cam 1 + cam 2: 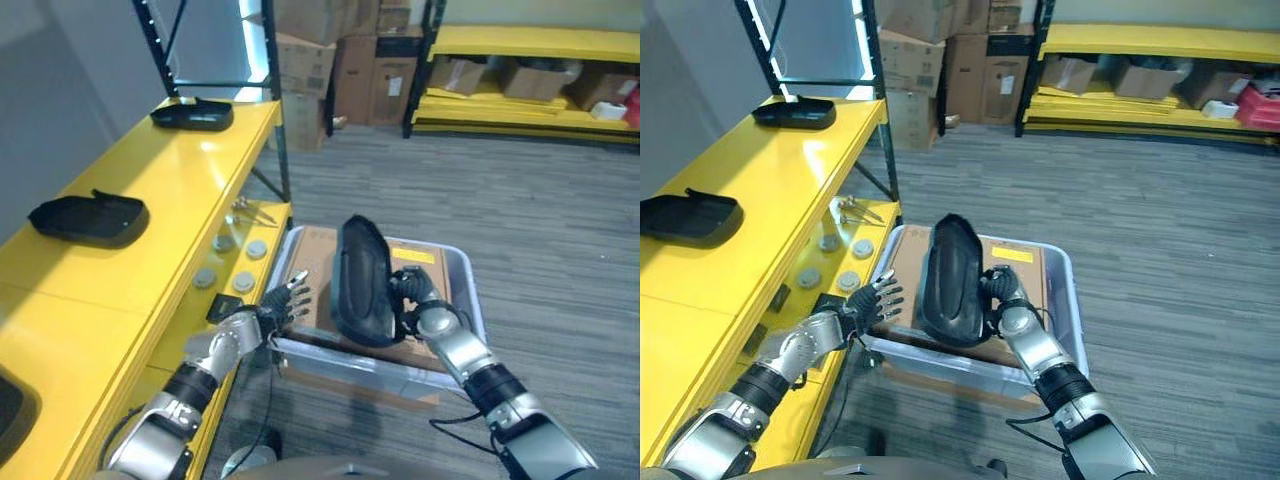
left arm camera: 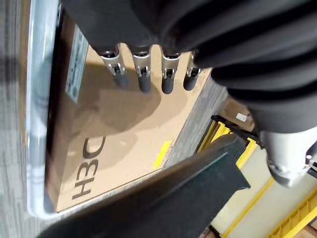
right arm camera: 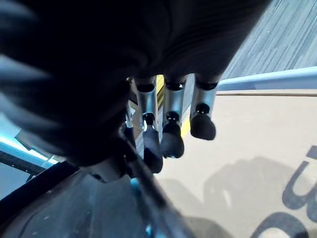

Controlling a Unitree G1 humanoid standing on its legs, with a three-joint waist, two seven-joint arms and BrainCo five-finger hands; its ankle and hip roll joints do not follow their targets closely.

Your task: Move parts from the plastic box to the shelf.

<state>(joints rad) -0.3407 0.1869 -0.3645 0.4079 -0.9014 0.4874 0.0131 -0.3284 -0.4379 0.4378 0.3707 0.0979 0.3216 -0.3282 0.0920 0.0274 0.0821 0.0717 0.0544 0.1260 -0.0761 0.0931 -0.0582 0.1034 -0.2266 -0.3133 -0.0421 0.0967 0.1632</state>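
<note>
A: Where is the part, and who has it?

B: The right hand [image 1: 415, 300] grips a long black part [image 1: 362, 282] by its right edge, fingers curled round it. The part stands on end above the cardboard sheet [image 1: 318, 262] in the clear plastic box [image 1: 462, 290], its long axis running from the near rim up and away, its narrow rounded end uppermost and its hollow side turned toward the camera.

A: And the left hand?

B: The left hand [image 1: 283, 300] hovers at the box's left rim, fingers straight and spread, holding nothing. It sits between the box and the yellow shelf [image 1: 150, 235], just beside the part but apart from it.

A: How much room is there?

B: The box stands close against the shelf's front edge. To the right and beyond lies open grey carpet [image 1: 530, 230]. On the shelf top, three more black parts lie well apart: one near the far end [image 1: 192, 115], one nearer [image 1: 88, 219], one nearer still, with bare yellow between them. A black upright post [image 1: 278, 110] rises at the shelf's far corner.

A: Any writing?

B: Large dark letters are printed on the cardboard, and a yellow label [image 1: 420, 256] is stuck near its far right corner; its text is too small to read.
</note>
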